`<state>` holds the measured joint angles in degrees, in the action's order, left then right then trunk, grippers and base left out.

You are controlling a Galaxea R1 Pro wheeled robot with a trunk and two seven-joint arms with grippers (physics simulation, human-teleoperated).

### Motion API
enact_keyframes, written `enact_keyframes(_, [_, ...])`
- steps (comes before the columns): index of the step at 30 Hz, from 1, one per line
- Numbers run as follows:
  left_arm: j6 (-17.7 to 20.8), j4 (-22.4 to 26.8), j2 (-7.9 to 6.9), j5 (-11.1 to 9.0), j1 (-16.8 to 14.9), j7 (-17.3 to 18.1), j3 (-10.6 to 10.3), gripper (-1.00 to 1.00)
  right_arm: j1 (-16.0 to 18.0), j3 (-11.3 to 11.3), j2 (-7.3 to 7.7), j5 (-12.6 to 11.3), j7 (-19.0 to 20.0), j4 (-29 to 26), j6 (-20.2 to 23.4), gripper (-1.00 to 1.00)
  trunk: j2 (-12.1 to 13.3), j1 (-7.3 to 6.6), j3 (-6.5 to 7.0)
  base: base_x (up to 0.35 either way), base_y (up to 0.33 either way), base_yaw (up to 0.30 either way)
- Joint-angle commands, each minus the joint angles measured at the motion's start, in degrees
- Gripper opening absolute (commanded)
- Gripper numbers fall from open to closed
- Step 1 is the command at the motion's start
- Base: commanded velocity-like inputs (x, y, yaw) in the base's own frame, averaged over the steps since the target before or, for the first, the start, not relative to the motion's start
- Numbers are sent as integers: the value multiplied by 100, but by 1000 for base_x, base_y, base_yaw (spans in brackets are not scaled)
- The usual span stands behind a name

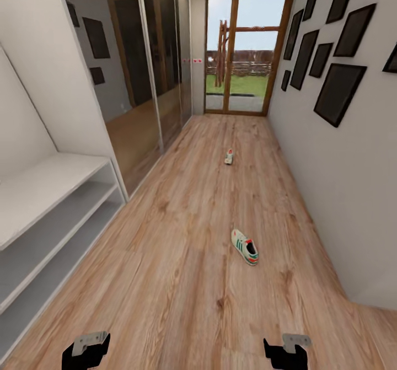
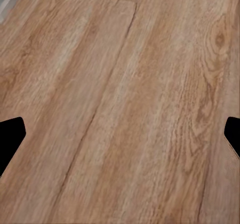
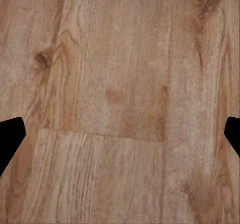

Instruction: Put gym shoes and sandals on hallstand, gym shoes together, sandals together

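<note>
Shoes lie apart on the wood floor (image 1: pixel 182 282) of a corridor: one gym shoe (image 1: pixel 245 246) sits right of centre, near the robot, and a second shoe (image 1: pixel 229 156) rests farther down toward the glass door (image 1: pixel 245 50), too small to tell its details. White shoe rack (image 1: pixel 49 215) stands along the left wall, both tiers bare. Left gripper (image 1: pixel 85 350) and right gripper (image 1: pixel 286 350) hang low over bare planks, each spread wide with nothing held.

Left tool (image 1: pixel 85 350) and right tool (image 1: pixel 286 350) low, both spread wide, empty.
</note>
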<state>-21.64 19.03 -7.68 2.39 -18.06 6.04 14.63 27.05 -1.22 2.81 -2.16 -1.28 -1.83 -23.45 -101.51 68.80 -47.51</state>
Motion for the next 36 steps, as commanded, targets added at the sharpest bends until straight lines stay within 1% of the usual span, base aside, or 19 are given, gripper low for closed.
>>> enact_keyframes(1, [-16,-5,3,25,-5,46,49,100,2,-8,0,-22,5,4,-19,100,-2,3,-4,338,-116,156])
enact_keyframes(9, [-16,-5,3,25,-5,46,49,100,2,-6,0,-22,14,0,-19,100,-2,3,-4,333,-127,61])
enact_keyframes(36, [-30,-7,3,19,-11,46,50,100,2,-3,0,-18,29,8,-19,100,-2,3,-4,301,-148,6])
